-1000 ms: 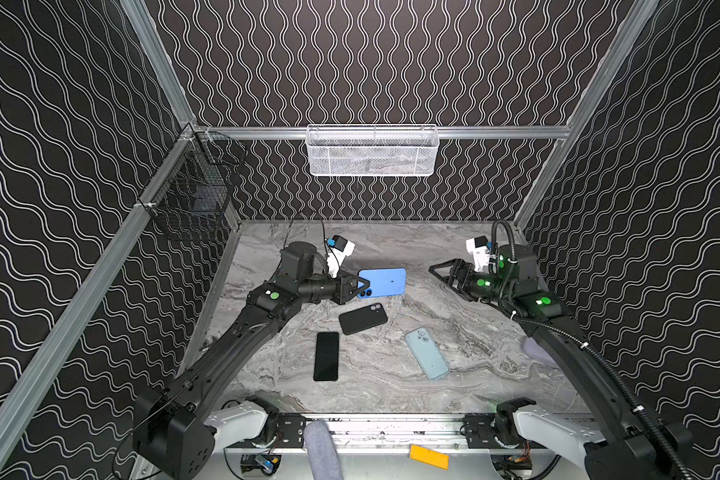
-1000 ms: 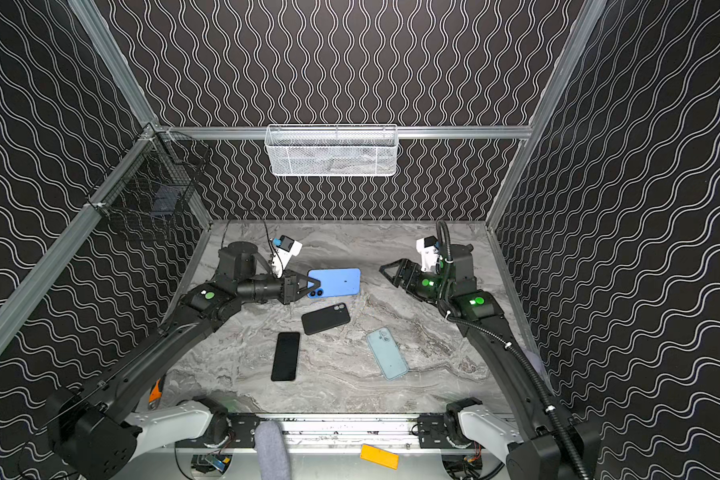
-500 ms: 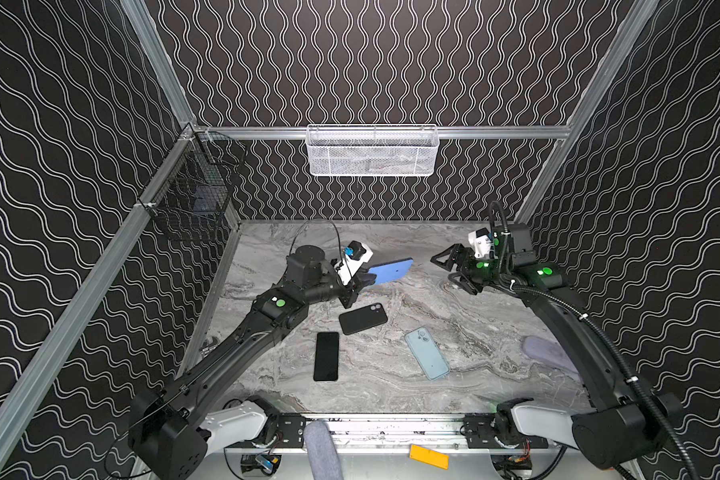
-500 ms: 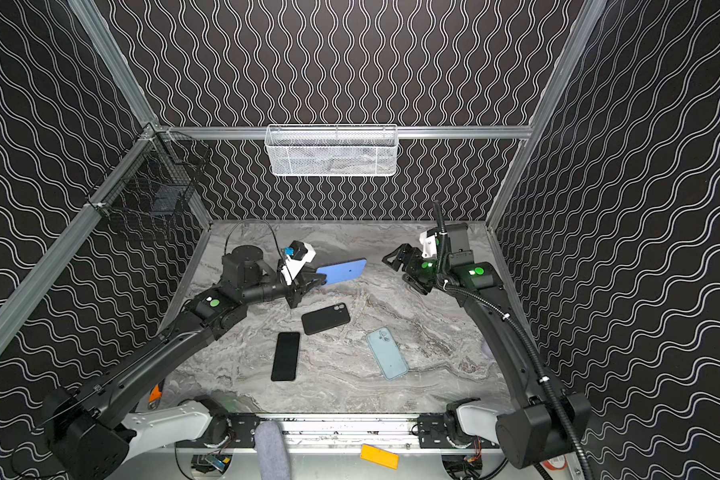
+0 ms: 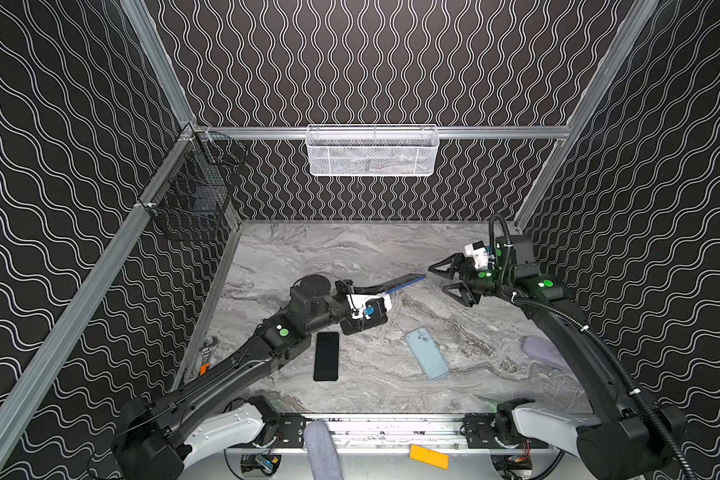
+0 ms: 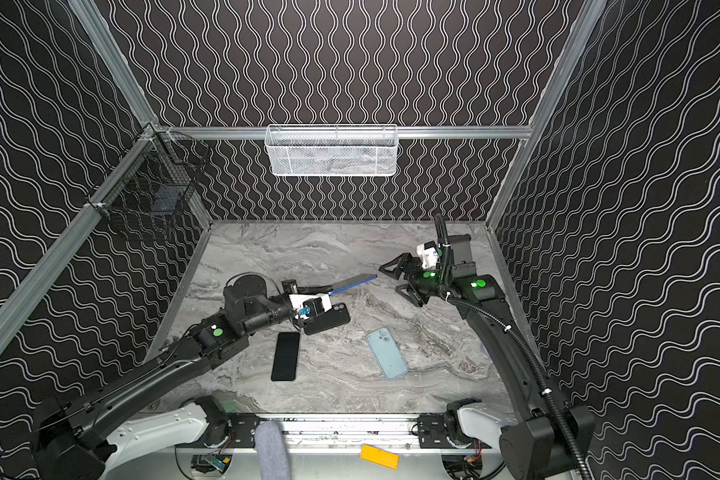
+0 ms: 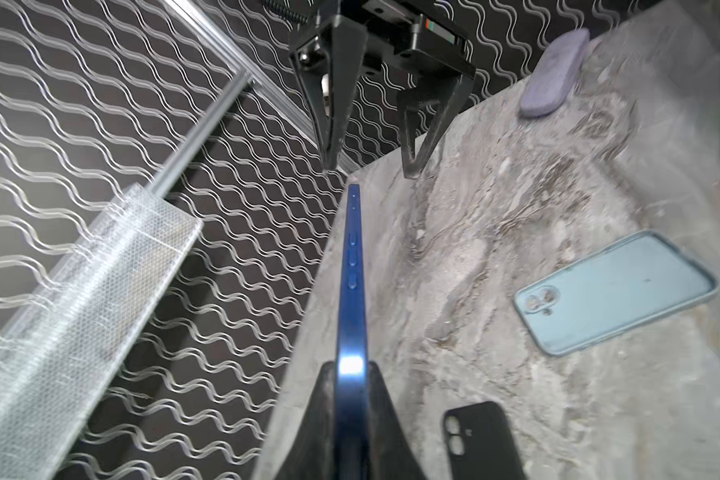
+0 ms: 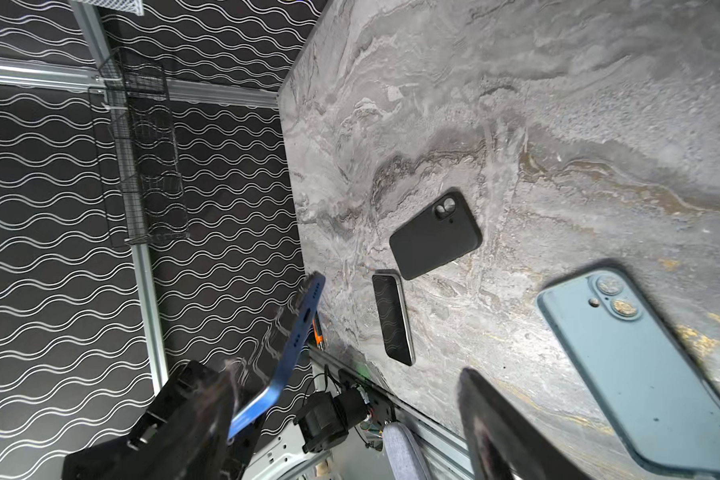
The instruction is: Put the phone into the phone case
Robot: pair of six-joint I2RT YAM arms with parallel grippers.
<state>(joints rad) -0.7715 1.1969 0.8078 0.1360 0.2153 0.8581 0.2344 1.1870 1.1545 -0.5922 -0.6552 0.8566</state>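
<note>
Fingers [image 7: 316,424] on your left gripper [image 5: 386,287] are clamped on the two flat faces of the blue phone [image 5: 408,281]. It's up in the air, edge-on, over the middle of the marble surface [image 5: 350,249], with its free end poking toward the right edge. The right gripper [image 5: 436,277] sits just off that end with its jaws spread wide and nothing in them.

This looks like a hand-off to me. If so, line the right jaws up so they straddle the flat faces, not the thin side with the buttons. Slide them well past the tip and squeeze before the left lets go. A grip on just the corner would probably let the phone swing.

The black case [image 6: 327,318] lies flat right under the left wrist, near the middle. The light blue case [image 5: 427,359] lies nearer the front edge, and a black phone [image 5: 326,356] lies screen-up beside the left arm. I can't tell which case fits.
</note>
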